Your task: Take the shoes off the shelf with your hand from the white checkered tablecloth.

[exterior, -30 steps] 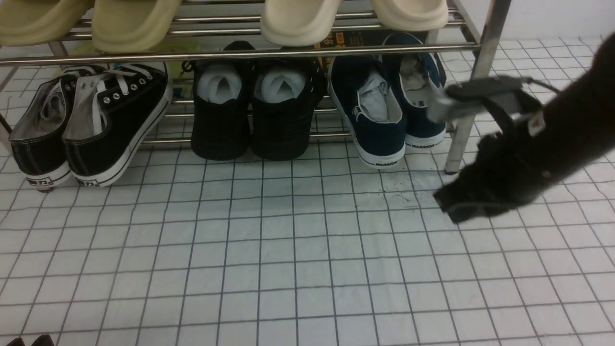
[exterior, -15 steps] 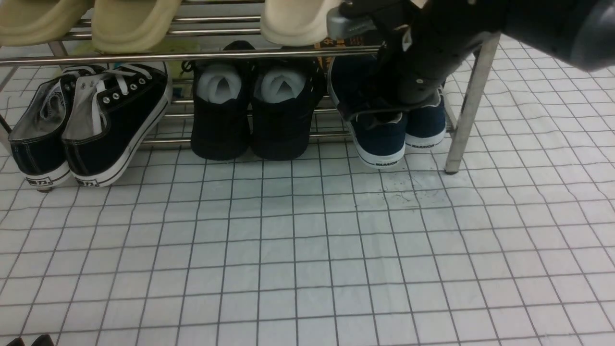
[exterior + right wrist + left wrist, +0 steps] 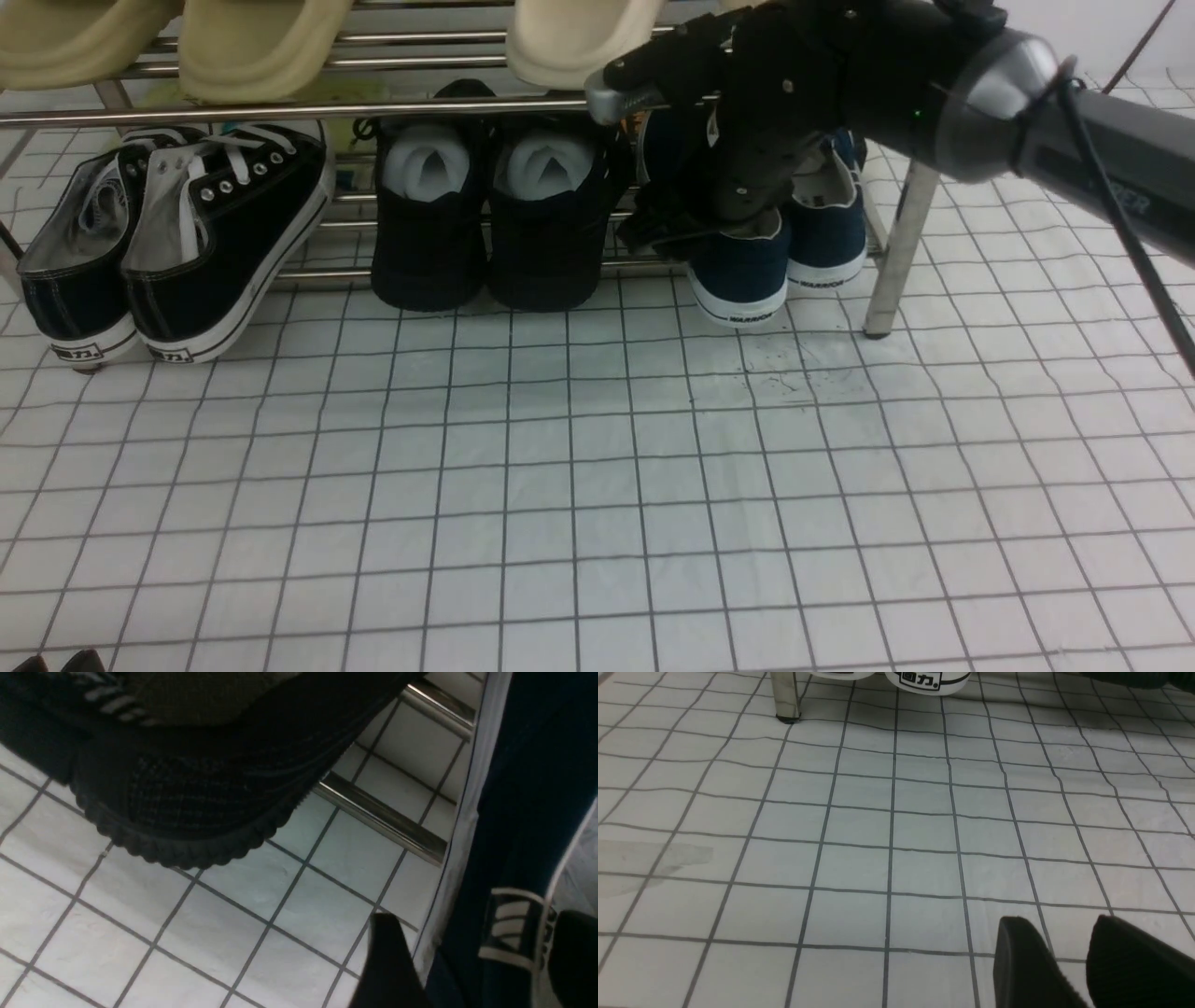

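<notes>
Two navy shoes [image 3: 742, 275] sit side by side at the right end of the shelf [image 3: 280, 110], on its lowest tier, next to the right upright. Their heels face the robot and their toes point into the rack, so each long axis runs front to back. The heels seem to rest on the white checkered tablecloth [image 3: 560, 485] with the toes raised on the bars. To their left stand two all-black shoes [image 3: 495, 243] stuffed with paper, then two black lace-up sneakers [image 3: 215, 243]. Three pale slippers [image 3: 252, 47] show on the tier above.

The right gripper [image 3: 476, 961] is spread wide, its fingers straddling the side wall of the left navy shoe without clamping it. The left gripper [image 3: 1059, 938] hangs over bare cloth, slightly parted and holding nothing
</notes>
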Action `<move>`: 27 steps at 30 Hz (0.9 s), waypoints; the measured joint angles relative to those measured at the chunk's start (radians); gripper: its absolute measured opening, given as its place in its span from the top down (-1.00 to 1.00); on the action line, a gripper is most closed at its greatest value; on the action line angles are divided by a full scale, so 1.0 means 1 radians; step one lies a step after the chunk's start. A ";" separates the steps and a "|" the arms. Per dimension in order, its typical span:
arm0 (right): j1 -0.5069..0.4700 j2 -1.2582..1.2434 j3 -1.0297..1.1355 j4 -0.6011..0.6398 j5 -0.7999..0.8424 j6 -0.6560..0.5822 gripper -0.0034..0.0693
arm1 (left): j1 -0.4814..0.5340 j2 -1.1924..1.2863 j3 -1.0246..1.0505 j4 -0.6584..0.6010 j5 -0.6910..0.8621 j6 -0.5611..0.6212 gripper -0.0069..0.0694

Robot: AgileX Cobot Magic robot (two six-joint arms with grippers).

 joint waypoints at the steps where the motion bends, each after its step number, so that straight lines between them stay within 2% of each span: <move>1: 0.000 0.008 0.000 -0.005 -0.001 0.000 -0.25 | 0.000 0.000 0.000 0.000 0.000 0.000 0.19; 3: 0.000 0.017 0.000 -0.013 -0.002 0.000 -0.20 | 0.000 0.000 0.000 0.000 0.000 0.000 0.19; 4: 0.000 0.029 0.000 -0.024 -0.001 0.000 -0.06 | 0.000 0.000 0.000 0.000 0.000 0.000 0.19; 5: 0.000 0.034 0.000 -0.026 -0.001 0.000 -0.01 | 0.000 0.000 0.000 0.000 0.000 0.000 0.19; 8: 0.000 0.043 0.000 -0.044 0.000 0.000 0.36 | 0.000 0.000 0.000 0.000 0.000 0.000 0.19; 9: 0.000 0.043 0.000 -0.044 0.000 0.000 0.39 | 0.000 0.000 0.000 0.000 0.000 0.000 0.19; 10: -0.001 0.042 -0.001 -0.043 -0.001 0.000 0.61 | 0.000 0.000 0.000 0.000 0.000 0.000 0.19; 12: 0.002 0.036 -0.001 -0.029 0.018 0.001 0.81 | 0.000 0.000 0.000 0.000 0.000 0.000 0.19; 15: 0.015 0.013 -0.001 -0.013 0.092 0.002 0.82 | 0.000 0.000 0.000 0.000 0.000 0.000 0.19; 17: 0.046 -0.050 -0.001 0.021 0.250 0.002 0.82 | 0.000 0.000 0.000 0.000 0.000 0.000 0.19; 20: 0.083 -0.134 -0.001 0.037 0.369 0.002 0.82 | 0.000 0.000 0.000 0.000 0.000 0.000 0.19; 27: 0.127 -0.326 0.101 0.078 0.395 0.008 0.82 | 0.000 0.000 0.000 0.000 0.000 0.000 0.19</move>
